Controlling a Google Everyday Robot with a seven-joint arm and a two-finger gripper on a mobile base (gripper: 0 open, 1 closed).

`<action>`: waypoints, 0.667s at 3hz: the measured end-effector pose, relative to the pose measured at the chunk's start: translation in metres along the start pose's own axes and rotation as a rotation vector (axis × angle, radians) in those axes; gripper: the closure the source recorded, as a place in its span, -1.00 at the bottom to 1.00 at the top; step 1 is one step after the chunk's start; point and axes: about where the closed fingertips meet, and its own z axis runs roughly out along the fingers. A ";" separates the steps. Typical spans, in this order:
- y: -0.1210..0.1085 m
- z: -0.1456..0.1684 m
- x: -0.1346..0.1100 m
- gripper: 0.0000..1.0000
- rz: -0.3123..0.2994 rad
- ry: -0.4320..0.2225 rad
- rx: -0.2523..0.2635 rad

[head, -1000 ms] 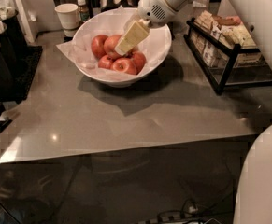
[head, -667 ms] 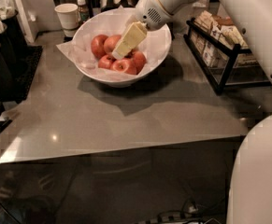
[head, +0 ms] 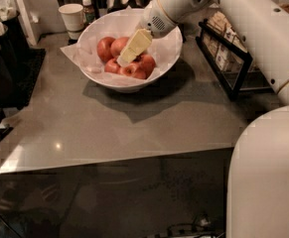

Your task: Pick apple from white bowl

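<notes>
Red, round apples (head: 106, 47) lie heaped in the large, deep white bowl (head: 170, 47), which is lined with crinkled white paper and stands towards the back of the smooth grey tabletop (head: 134, 128). A small white paper cup (head: 72, 16) sits just behind it on one side, and a black wire rack (head: 223, 66) of packets on the other. None of the fruit has left the bowl, so the pick itself is not yet done; judged from how things lie, the reach is still under way and the grasp and lift are yet to come. The robot's pale cream gripper (head: 124, 58), carried on the bulky white arm (head: 233, 19) that slants in from the upper right, is down inside the bowl. Its tip is among the apples, at the gap between the two at the back and the cluster at the front. It appears to touch or nearly touch the fruit there, though which apple it is set on is not plain. Whether the gripper is parted or closed cannot be told, as it shows only as one pale slab seen from the side, and nothing is visibly lifted clear in it. The remaining work looks to be securing one apple and raising it above the rim without dragging the paper lining.
</notes>
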 end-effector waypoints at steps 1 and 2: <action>-0.006 0.007 0.003 -0.68 0.020 -0.002 0.009; -0.011 0.014 0.004 -0.40 0.048 -0.008 0.021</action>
